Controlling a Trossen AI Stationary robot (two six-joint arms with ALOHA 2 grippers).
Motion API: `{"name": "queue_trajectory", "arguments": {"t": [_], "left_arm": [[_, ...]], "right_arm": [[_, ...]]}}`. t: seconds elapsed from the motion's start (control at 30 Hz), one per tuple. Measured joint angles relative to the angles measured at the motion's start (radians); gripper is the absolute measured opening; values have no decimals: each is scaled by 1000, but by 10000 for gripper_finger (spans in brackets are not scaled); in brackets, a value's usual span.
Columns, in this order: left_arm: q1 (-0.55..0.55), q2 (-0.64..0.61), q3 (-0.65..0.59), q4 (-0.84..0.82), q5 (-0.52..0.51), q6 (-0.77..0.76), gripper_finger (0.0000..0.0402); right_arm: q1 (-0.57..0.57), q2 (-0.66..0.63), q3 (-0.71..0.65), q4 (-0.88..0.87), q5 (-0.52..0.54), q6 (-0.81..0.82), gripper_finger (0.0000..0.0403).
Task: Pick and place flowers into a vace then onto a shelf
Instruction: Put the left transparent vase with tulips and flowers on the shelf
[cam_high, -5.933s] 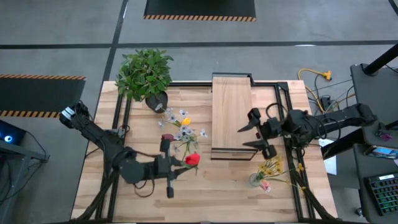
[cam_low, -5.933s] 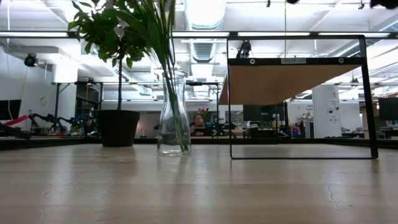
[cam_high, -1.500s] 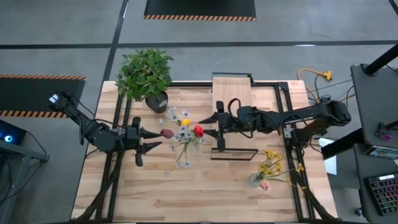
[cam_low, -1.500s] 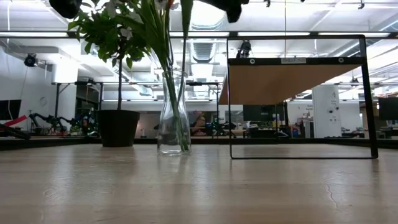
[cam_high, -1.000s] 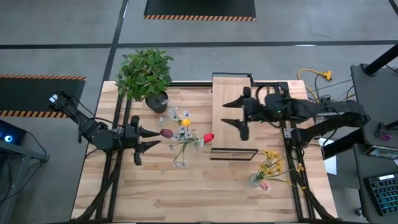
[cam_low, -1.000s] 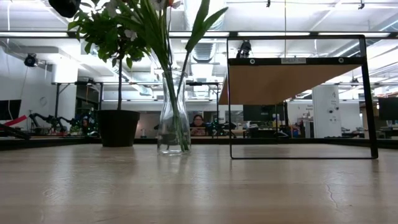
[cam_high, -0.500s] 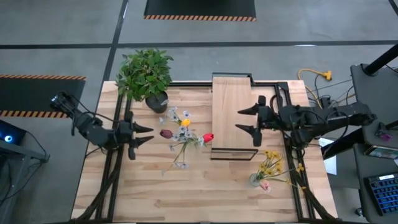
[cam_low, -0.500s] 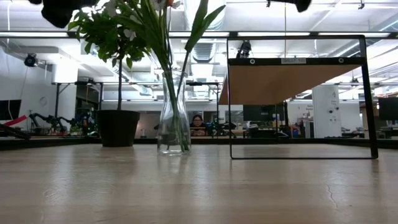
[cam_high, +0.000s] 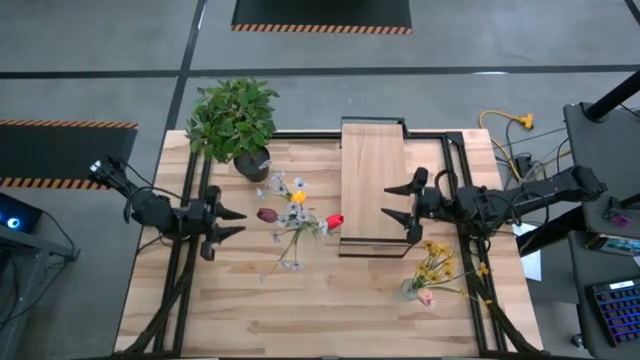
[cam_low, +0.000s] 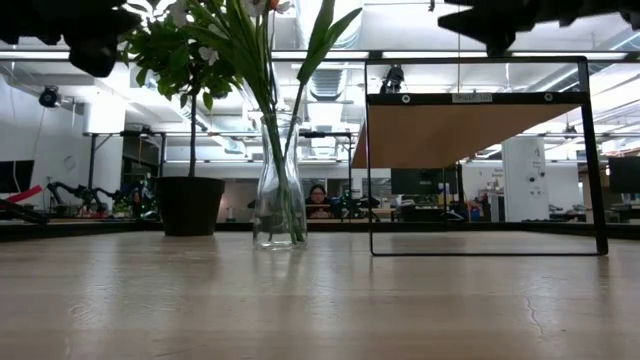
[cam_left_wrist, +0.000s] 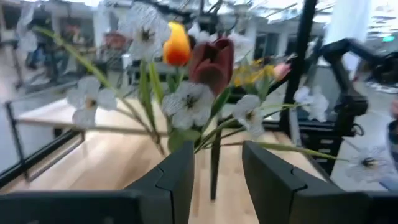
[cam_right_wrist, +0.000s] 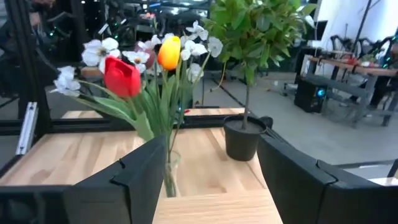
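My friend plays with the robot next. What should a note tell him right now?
Left gripper: open, empty, beside the clear glass vase.
Right gripper: open, empty, over the pale-wood shelf.
Vase stands on the wooden table, holding a red tulip, a yellow tulip, a dark red tulip and white sprigs.
Yellow and pink flowers stand in a second glass vase near the right arm.
Left: put the vase on the shelf.

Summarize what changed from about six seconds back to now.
The red tulip went from the left gripper near the table's front to the right gripper, then into the vase with the other flowers. Both arms pulled back: the left gripper to the vase's left, the right gripper, fingers open, over the shelf. Potted plant, shelf and the yellow flowers stayed put.
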Motion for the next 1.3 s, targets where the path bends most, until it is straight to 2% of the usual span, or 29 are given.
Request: {"name": "queue_trajectory", "arguments": {"t": [0.2,0.4,0.6,0.77,0.83,1.13,1.3], "left_arm": [[139,-33,-12,-26,58,39,115],[360,-36,-32,24,296,24,109],[526,3,-155,173,312,8,108],[555,3,-243,281,313,9,109],[554,7,-240,273,314,8,115],[555,140,-203,275,315,42,191],[555,235,-203,373,307,2,206]], "right_arm": [[-1,-4,-41,100,64,-72,238],[0,-6,-42,107,70,-29,235],[2,-5,-42,106,69,16,240],[2,-6,-42,124,68,-15,236],[2,-6,-42,135,68,-47,235],[1,1,-42,188,74,-171,233],[1,0,-42,185,74,-180,232]]}}
